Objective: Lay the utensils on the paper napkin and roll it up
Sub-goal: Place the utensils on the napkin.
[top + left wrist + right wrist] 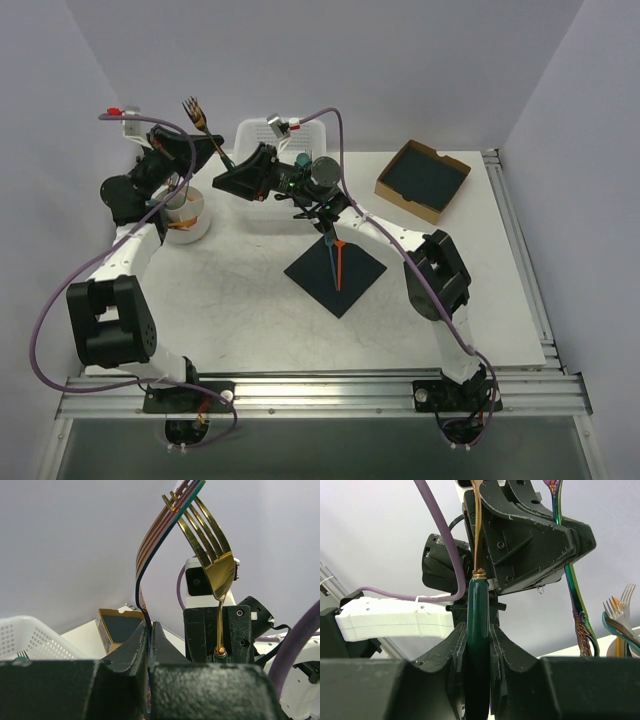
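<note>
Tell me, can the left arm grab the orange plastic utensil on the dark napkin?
Probably not: the left end effector, raised away from the dark paper napkin, is shut on a rainbow-coloured metal utensil.

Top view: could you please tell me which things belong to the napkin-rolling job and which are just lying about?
Job: paper napkin; orange utensil lying on it.
Not part of it: white basket; cardboard box holding dark sheets; white cup of cutlery; gold fork; iridescent fork.
</note>
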